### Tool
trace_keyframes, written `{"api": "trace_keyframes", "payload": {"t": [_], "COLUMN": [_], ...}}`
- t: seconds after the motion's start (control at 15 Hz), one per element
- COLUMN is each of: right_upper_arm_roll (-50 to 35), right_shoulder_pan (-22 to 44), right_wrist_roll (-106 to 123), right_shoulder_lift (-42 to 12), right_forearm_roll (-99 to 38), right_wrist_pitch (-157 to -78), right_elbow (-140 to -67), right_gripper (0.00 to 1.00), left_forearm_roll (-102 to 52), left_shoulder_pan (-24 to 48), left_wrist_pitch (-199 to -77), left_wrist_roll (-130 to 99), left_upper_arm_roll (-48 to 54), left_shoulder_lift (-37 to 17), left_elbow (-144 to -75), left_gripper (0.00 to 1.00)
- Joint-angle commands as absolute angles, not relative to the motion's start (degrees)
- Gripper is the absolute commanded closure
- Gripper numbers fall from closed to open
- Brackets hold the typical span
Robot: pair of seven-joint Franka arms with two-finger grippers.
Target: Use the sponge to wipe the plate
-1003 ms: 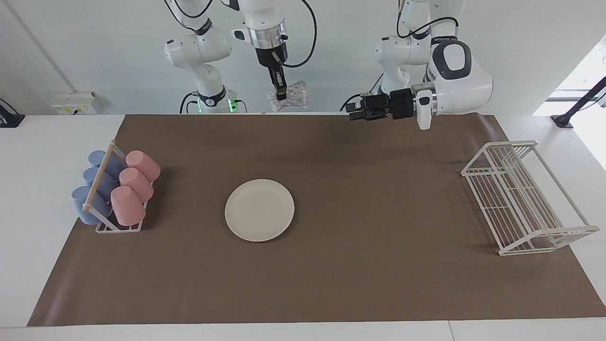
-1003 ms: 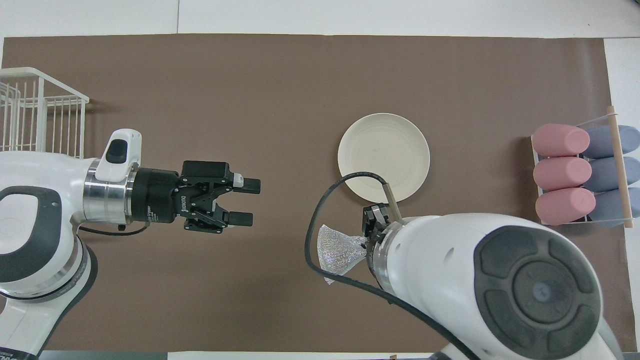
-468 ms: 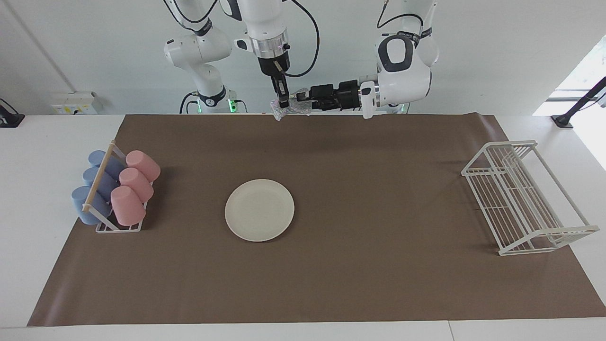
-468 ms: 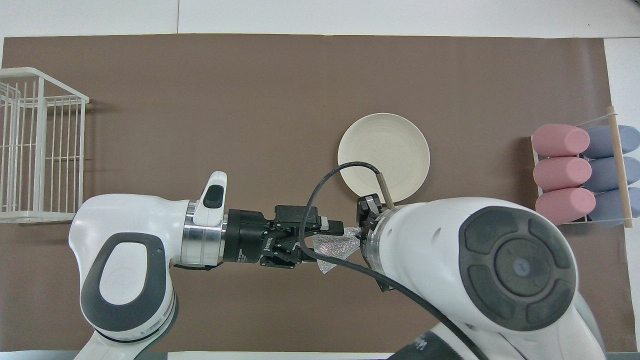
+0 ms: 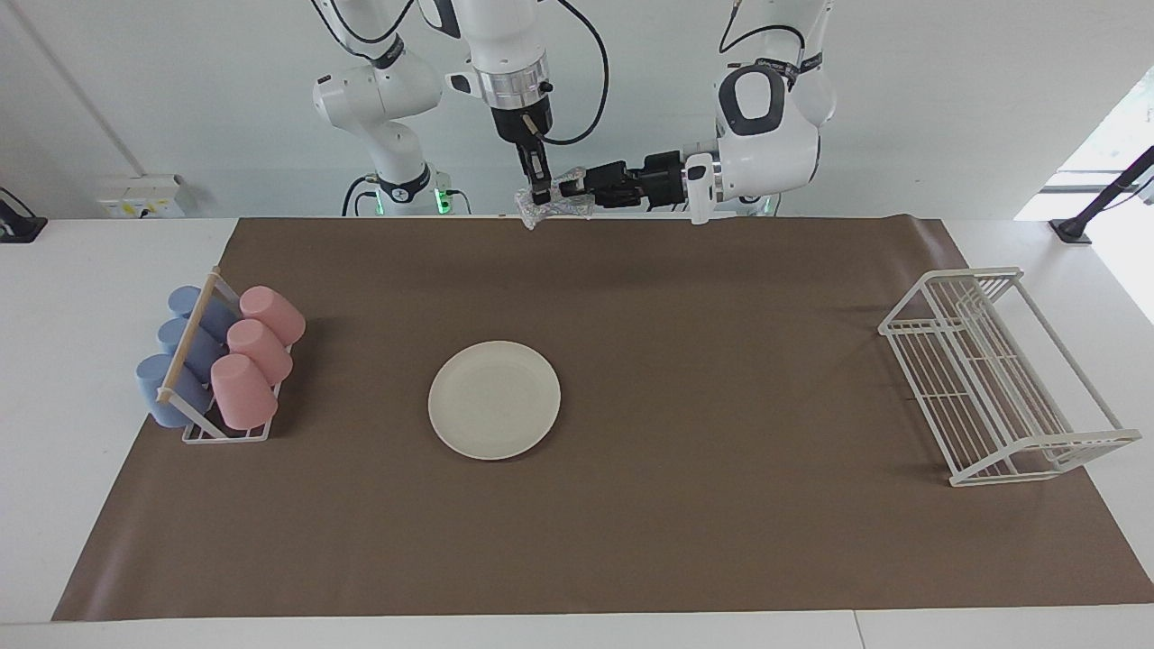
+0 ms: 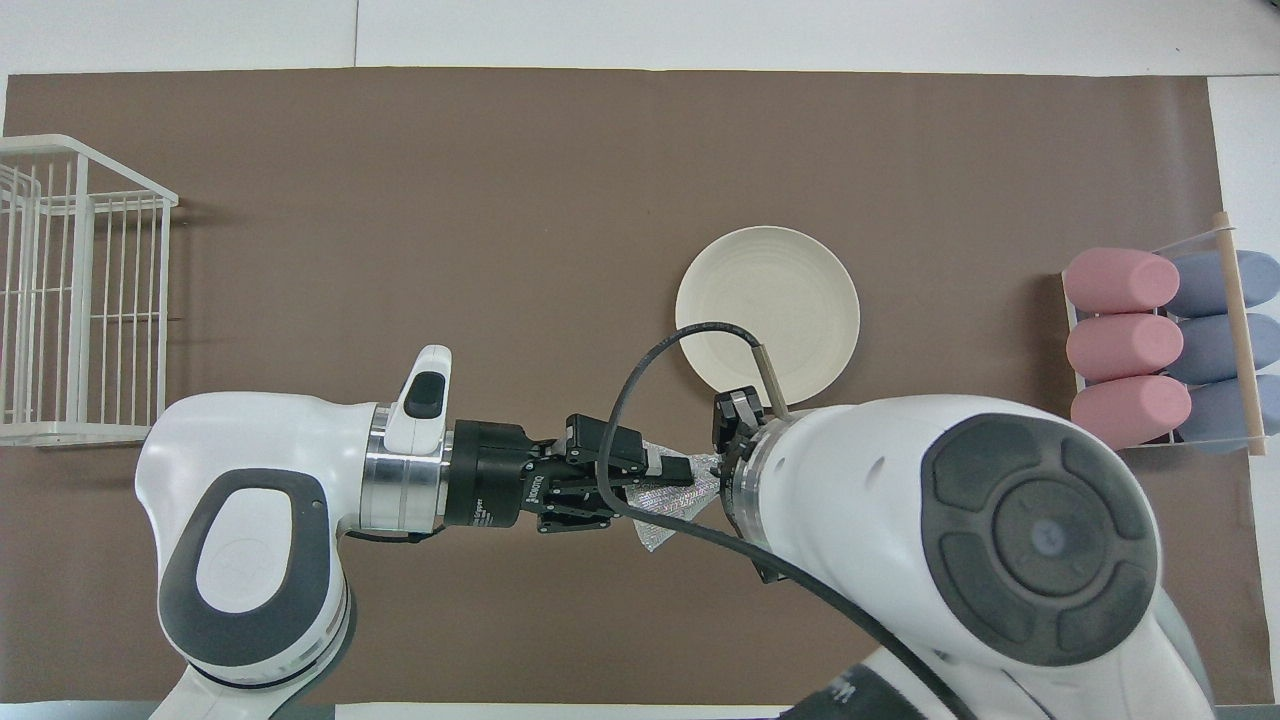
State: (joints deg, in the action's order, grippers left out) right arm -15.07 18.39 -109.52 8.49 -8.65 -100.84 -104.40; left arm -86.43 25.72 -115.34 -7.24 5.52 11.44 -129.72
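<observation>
While both arms meet in the air over the robots' edge of the brown paper mat (image 5: 631,505), a small silvery-white speckled sponge (image 5: 544,207) hangs between them. The right gripper (image 5: 539,191) points straight down with its fingertips pinched together on the sponge's upper edge. The left gripper (image 5: 566,188) reaches in level from the side, its fingers set around the same sponge; whether they already press on it cannot be told. In the overhead view, the left gripper (image 6: 680,477) and the sponge (image 6: 668,498) show just beside the right arm's wrist, with the right gripper's own fingers hidden beneath that wrist. Farther from the robots than the sponge, the round, shallow cream-white plate (image 5: 494,399) lies flat on the mat, well apart from both grippers. Toward the right arm's end of the table from the plate stands a small white rack holding three pink plastic cups (image 5: 253,357) and three blue plastic cups (image 5: 180,353), all lying on their sides. Toward the left arm's end of the table from the plate sits a white wire dish rack (image 5: 996,374).
</observation>
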Motion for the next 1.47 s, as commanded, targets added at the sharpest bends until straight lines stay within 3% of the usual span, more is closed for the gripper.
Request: {"api": "trace_keyframes", "payload": {"t": [0.0,0.33,0.4,0.53,0.87,1.4], "right_upper_arm_roll": [-15.21,-15.21,-15.21,-14.86,-14.15,-14.15], "right_shoulder_pan": [18.63,18.55,18.37,17.76,13.02,-0.43], "right_wrist_roll": [-110.22,-109.26,-106.46,-99.44,-84.33,-42.31], "right_shoulder_lift": [8.0,7.91,8.26,8.52,9.67,9.76], "right_forearm_roll": [-7.38,-7.38,-7.38,-7.38,-7.38,-7.65], "right_wrist_pitch": [-101.08,-100.11,-99.06,-96.95,-92.47,-90.97], "right_elbow": [-103.62,-103.45,-103.53,-103.62,-103.45,-103.45], "right_gripper": [1.0,1.0,0.71,0.0,0.0,0.0], "left_forearm_roll": [-87.36,-87.36,-87.36,-87.28,-85.61,-62.95], "left_shoulder_pan": [26.28,25.75,25.75,25.66,24.0,17.5], "left_wrist_pitch": [-115.84,-115.66,-115.66,-115.66,-117.94,-119.27], "left_wrist_roll": [-10.18,-11.25,-11.34,-11.86,-13.36,-22.58], "left_upper_arm_roll": [5.01,4.75,4.66,4.57,4.48,4.48], "left_shoulder_lift": [13.1,13.18,13.18,13.18,13.1,9.58], "left_elbow": [-130.96,-130.96,-130.96,-130.96,-130.96,-126.48], "left_gripper": [1.0,1.0,1.0,1.0,1.0,1.0]}}
